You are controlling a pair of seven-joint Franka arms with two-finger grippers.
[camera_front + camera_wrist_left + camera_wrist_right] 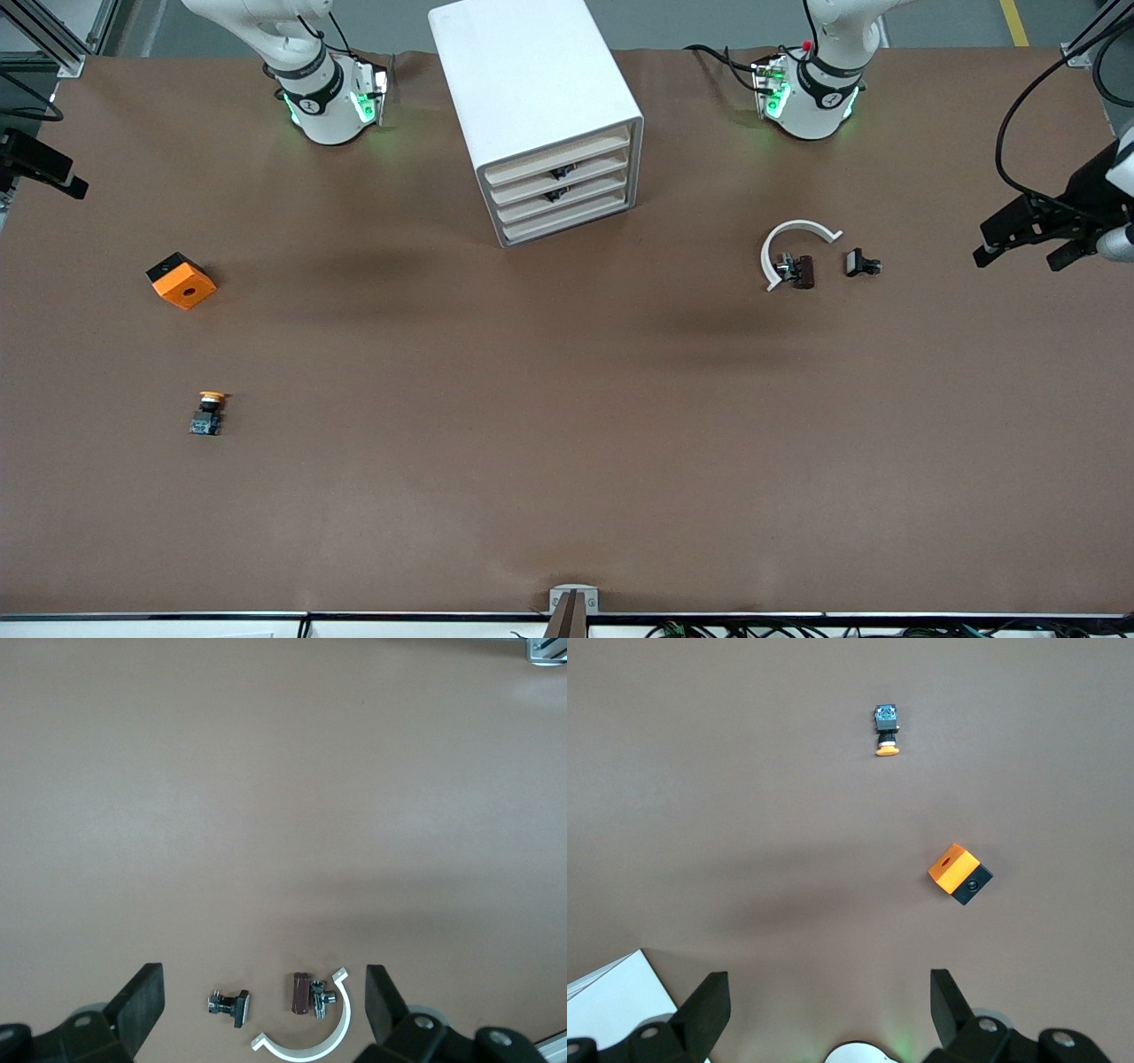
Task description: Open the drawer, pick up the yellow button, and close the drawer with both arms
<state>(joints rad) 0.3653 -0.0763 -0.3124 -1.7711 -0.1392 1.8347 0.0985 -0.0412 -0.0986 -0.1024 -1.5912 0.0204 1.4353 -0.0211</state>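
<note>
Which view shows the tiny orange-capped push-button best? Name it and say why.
The right wrist view: the tiny orange-capped push-button lies unobstructed, cap and blue base distinct. The front view shows it similarly small; the left wrist view misses it.

Front camera: high, facing your robots across the whole tabletop (567, 461). Wrist cameras: each looks straight down from well above, sharing tabletop patches with front.

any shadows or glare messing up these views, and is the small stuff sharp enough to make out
Front view: even light, no glare, two soft dark shadow patches on the brown table; the button is tiny but legible. Left wrist view: a faint shadow band above the white curved part, focus fair. Right wrist view: a diffuse shadow beside the orange cube, edges crisp.
</note>
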